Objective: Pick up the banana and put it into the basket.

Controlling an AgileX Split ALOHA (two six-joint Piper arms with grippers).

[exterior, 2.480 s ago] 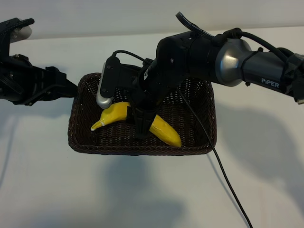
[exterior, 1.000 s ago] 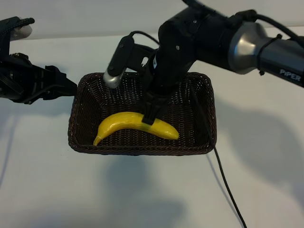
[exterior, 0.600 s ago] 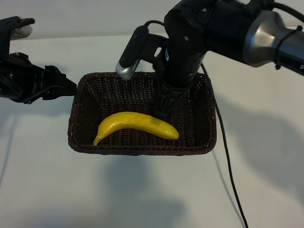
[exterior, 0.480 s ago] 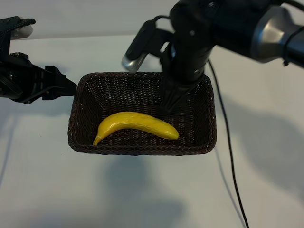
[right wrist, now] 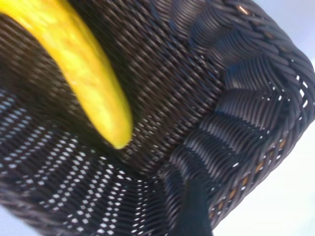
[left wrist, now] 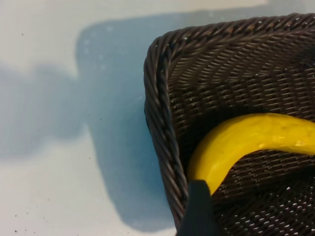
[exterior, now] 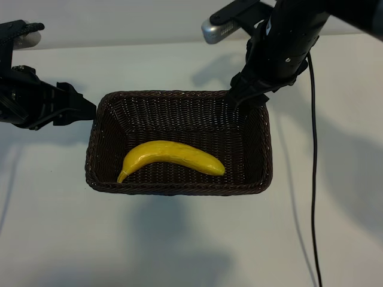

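Note:
The yellow banana (exterior: 170, 156) lies free on the floor of the dark woven basket (exterior: 179, 189), curved, with its stem end towards the left wall. My right gripper (exterior: 236, 98) hangs above the basket's far right corner, open and holding nothing. In the right wrist view the banana (right wrist: 83, 64) and the basket's corner (right wrist: 246, 98) lie below one dark fingertip (right wrist: 194, 211). My left gripper (exterior: 90, 110) rests open just outside the basket's left rim. Its wrist view shows the banana's end (left wrist: 246, 137) behind the rim (left wrist: 160, 123), with one fingertip (left wrist: 199, 211) in front.
A black cable (exterior: 312, 179) hangs from the right arm and runs down across the white table to the right of the basket. The left arm's body (exterior: 24, 98) sits at the far left.
The right gripper has lifted off the banana and moved up and back to the basket's far right corner. The banana has shifted a little in the basket. The left arm has not moved.

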